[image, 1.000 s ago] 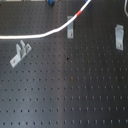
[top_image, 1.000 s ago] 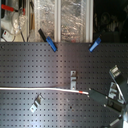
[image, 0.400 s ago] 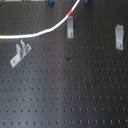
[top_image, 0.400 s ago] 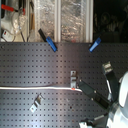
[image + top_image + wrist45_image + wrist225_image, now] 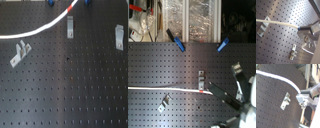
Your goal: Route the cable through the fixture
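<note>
Currently gripper (image 5: 299,29) fingers pinching white cable (image 5: 278,23) end; cable curving away from fingertips, passing over nearest metal clip (image 5: 263,26).

Cable (image 5: 42,29): white, one short red band (image 5: 71,9) in the first exterior view; band also shows red in the second exterior view.

Perforated board (image 5: 65,95): black, regular grid of small dark holes.

Metal clips (image 5: 20,53): dull silver-grey.

Two clamps (image 5: 177,42) at the board's far edge in the second exterior view: blue with black.

Gripper (image 5: 300,29) fingers: dark, grey-silver body.
</note>
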